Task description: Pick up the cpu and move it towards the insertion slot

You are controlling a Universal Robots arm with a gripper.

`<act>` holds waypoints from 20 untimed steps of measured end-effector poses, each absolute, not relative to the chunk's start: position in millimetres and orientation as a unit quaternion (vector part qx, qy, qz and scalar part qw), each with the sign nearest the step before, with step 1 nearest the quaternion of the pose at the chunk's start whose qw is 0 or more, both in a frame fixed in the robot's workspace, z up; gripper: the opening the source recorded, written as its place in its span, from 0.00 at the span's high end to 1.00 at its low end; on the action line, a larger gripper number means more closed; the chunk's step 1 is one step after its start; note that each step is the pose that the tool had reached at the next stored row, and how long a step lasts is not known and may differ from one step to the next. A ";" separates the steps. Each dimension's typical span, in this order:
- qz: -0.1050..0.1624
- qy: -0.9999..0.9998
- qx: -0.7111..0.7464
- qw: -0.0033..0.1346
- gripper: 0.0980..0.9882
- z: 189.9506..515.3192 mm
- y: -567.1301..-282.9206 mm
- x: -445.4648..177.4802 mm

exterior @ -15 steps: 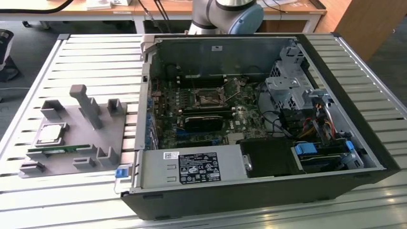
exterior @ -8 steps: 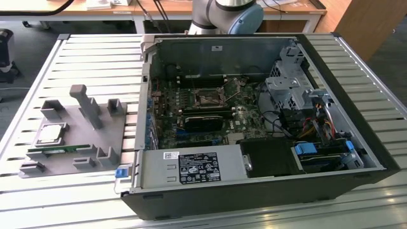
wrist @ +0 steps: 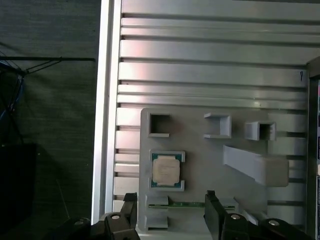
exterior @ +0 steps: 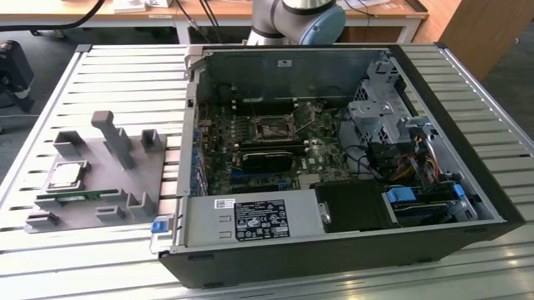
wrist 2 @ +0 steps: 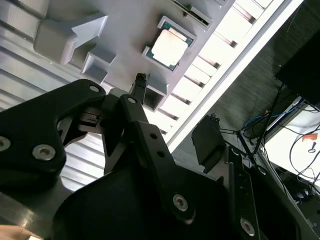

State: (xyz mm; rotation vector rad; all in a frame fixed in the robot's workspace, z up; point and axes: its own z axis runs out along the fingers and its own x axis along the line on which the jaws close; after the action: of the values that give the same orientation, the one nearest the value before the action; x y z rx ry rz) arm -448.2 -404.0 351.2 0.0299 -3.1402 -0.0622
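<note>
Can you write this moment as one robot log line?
gripper: open, empty | silvery square cpu: in grey tray | metal-framed insertion slot: inside black case

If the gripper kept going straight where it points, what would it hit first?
Probably the grey tray, at the cpu, though depth is unclear; the gripper is open.
</note>
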 end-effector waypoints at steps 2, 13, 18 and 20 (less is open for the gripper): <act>-0.020 -1.000 0.010 0.000 0.38 347.7 -404.6 -449.8; -0.020 -1.000 0.014 0.000 0.38 328.7 -406.3 -455.1; -0.020 -1.000 0.014 0.000 0.38 321.6 -406.4 -455.2; -0.020 -1.000 0.014 0.000 0.38 319.9 -406.6 -455.4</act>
State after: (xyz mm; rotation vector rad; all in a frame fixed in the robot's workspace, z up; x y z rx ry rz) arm -455.4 -406.6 319.9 0.0442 -3.1398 -0.0622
